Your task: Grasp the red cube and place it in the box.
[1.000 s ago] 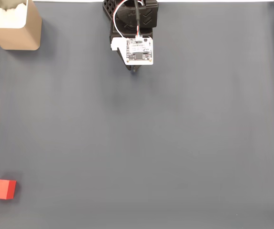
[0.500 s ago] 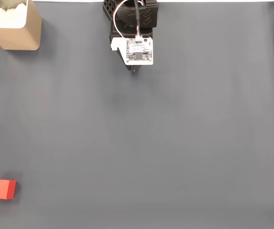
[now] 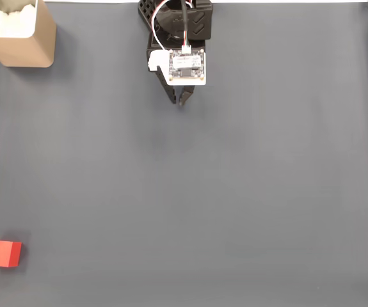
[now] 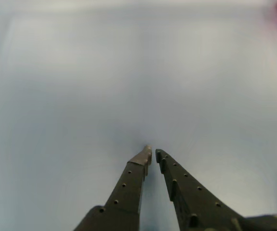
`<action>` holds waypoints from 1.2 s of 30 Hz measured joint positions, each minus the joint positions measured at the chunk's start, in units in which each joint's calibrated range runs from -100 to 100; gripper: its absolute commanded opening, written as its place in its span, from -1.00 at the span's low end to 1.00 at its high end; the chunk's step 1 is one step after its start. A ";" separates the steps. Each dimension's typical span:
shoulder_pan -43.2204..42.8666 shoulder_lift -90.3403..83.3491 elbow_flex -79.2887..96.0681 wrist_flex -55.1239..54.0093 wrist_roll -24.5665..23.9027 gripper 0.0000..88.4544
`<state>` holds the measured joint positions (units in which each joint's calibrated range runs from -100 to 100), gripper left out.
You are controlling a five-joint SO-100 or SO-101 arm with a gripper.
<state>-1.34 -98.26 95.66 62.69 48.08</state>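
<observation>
The gripper (image 4: 152, 153) has matt black plastic fingers (image 4: 128, 183) dotted with small holes, the jaws nearly closed. Beneath and ahead of them spreads a smooth, matt grey-blue mat (image 3: 235, 192) (cloth or rubber, hard to tell). Far from the jaws, the red cube (image 3: 2, 253) looks matt, and the box (image 3: 24, 45) is dull tan cardboard with fluffy white filling.

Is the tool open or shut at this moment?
Shut and empty: in the wrist view the tool has its two fingertips nearly touching, with nothing between them.
</observation>
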 measured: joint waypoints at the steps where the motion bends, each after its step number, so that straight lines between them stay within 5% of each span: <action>1: 0.00 0.61 -0.81 -0.72 0.05 -1.00; 18: 2.37 18.84 -25.41 -5.81 -0.20 -1.00; 36: 16.32 42.55 -52.17 -3.26 2.05 -0.98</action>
<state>14.99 -55.71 43.49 59.43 50.13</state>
